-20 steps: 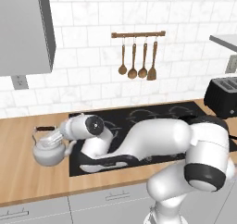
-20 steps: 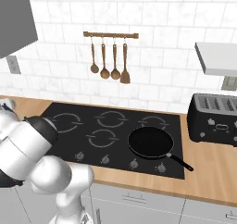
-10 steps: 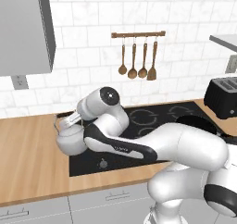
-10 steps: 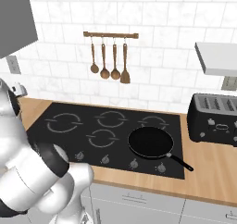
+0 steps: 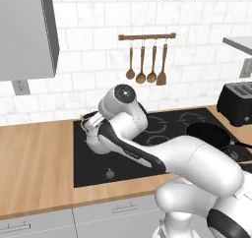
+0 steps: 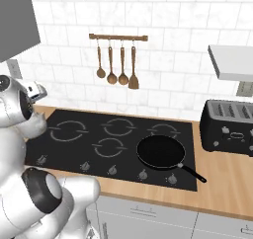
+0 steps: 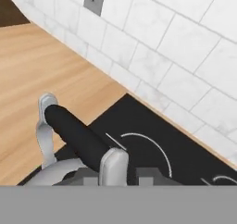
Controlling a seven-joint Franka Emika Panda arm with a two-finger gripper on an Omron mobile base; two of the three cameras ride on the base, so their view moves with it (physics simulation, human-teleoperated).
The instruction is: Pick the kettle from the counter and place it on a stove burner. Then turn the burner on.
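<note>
My gripper (image 7: 115,177) is shut on the black arched handle of the kettle (image 7: 76,137), which hangs just under the hand. Its silver-grey body and handle mounts show below the handle. In the left base view the gripper (image 5: 91,125) holds the kettle (image 5: 94,139) above the left part of the black cooktop (image 5: 98,163), largely behind my arm. Beneath the kettle, the hand view shows a grey stove burner (image 7: 149,144) circle with a short side dash. The same stove burner (image 6: 69,131) lies at the cooktop's back left. The wood counter (image 5: 34,158) stretches to the left.
A black frying pan (image 6: 160,151) sits on the front right burner. A black toaster (image 6: 232,127) stands on the counter to the right. Control knobs (image 6: 113,170) line the cooktop's front edge. Wooden utensils (image 5: 145,60) hang on the tiled wall, and a wall cabinet (image 5: 24,30) is up left.
The kettle has been lifted off the counter and carried to the right, from beside the cooktop to above its left side. The arm has swung up and right with it.
</note>
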